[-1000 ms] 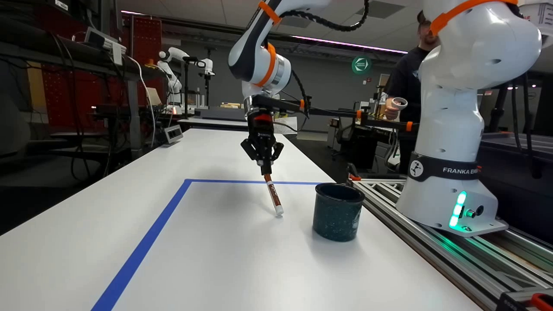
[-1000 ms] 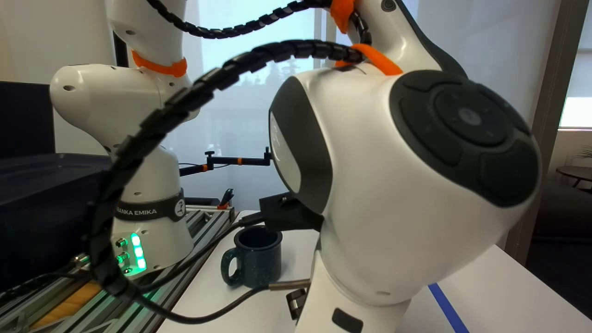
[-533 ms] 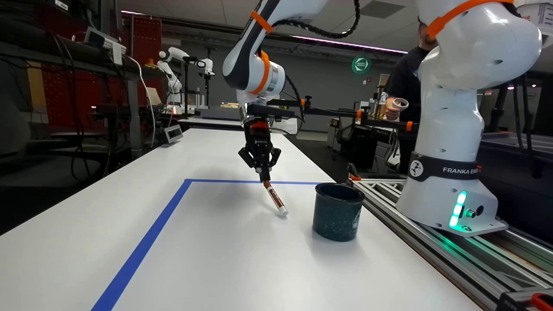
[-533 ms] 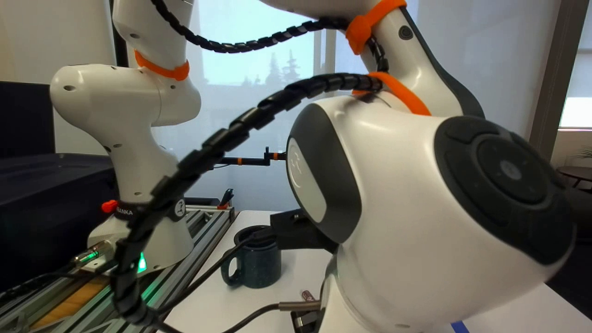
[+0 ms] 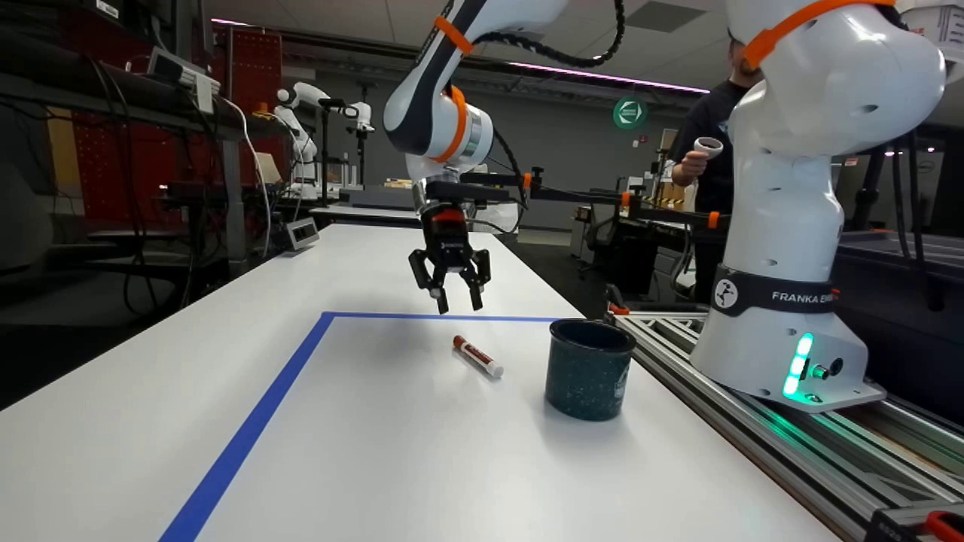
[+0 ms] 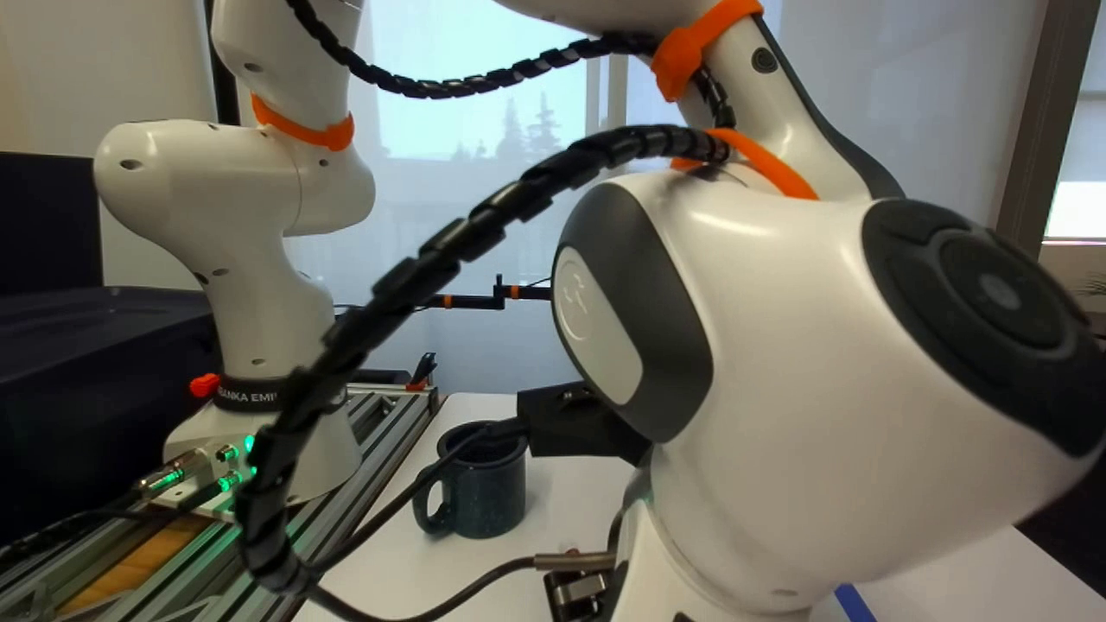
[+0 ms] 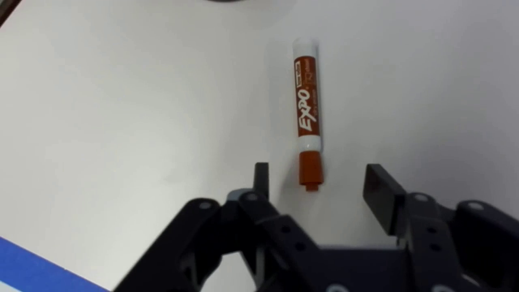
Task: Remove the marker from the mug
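Note:
The brown-red marker [image 5: 478,357] with white end lies flat on the white table, to one side of the mug [image 5: 589,376] and apart from it. The dark teal mug stands upright; its handle shows in an exterior view [image 6: 436,501]. Above the marker's capped end, my gripper [image 5: 460,307] is open with nothing held. From the wrist, the marker [image 7: 307,97] points away from the gripper [image 7: 317,174], its cap appearing between the separated fingers. A dark curved edge at the top of the wrist view may be the mug. The arm hides nearly all of the marker in an exterior view.
Blue tape [image 5: 282,376] marks lines on the white table [image 5: 361,467]. Metal rails [image 5: 753,414] and the robot's base [image 5: 776,354] stand along the edge by the mug. A person [image 5: 708,150] stands behind, and a looping cable [image 6: 415,276] hangs off the arm.
The gripper has opened and let go of the marker, which was held tilted and now lies on the table. The arm has shifted slightly away from the mug. The mug has not moved.

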You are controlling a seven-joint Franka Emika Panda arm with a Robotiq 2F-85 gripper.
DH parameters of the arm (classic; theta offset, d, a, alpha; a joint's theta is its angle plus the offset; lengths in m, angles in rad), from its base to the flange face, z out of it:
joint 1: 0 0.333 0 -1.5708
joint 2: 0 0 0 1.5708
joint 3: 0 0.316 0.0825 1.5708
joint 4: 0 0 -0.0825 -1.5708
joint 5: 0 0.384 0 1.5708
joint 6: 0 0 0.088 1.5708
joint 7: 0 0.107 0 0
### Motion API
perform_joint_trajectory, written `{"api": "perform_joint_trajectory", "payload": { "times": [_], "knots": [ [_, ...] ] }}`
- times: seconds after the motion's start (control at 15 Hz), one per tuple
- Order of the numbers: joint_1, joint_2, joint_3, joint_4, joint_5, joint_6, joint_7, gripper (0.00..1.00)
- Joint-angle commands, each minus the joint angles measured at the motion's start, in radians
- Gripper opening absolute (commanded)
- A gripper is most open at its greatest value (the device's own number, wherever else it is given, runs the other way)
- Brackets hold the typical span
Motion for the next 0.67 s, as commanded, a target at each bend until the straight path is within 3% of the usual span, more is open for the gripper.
{"api": "perform_joint_trajectory", "payload": {
  "times": [0.0, 0.4, 0.6],
  "knots": [
    [0.020, -0.106, -0.014, -0.045, -0.069, -0.044, 0.038, 0.96],
    [0.050, -0.302, -0.029, -0.155, -0.244, 0.021, 0.019, 1.00],
    [0.028, -0.403, -0.025, -0.216, -0.271, 0.073, -0.090, 1.00]
  ]
}}
